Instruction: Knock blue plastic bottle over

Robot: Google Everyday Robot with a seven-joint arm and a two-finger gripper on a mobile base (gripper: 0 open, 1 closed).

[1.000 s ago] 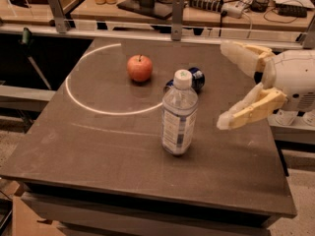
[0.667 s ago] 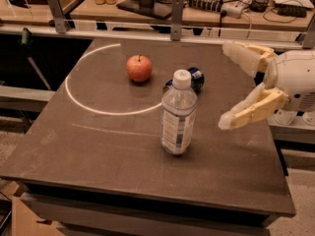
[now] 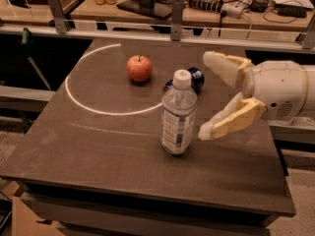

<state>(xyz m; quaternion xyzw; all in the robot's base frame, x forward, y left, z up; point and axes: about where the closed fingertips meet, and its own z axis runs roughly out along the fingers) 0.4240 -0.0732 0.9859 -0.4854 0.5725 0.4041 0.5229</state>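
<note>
The blue plastic bottle [image 3: 177, 114] is clear with a white cap and a white-and-blue label. It stands upright near the middle of the dark table [image 3: 98, 146]. My gripper [image 3: 210, 96] is just to the bottle's right, at about its height. It is open, with its cream fingers [image 3: 230, 120] spread wide. The near fingertip is a small gap from the bottle's side, not touching it.
A red apple [image 3: 140, 68] sits behind and left of the bottle. A small dark blue can [image 3: 195, 77] lies on its side just behind the bottle. A white arc [image 3: 78, 100] is marked on the table. A bench with cables and bottles runs along the back.
My gripper has moved left, closer to the bottle. The bottle, apple and can have not moved.
</note>
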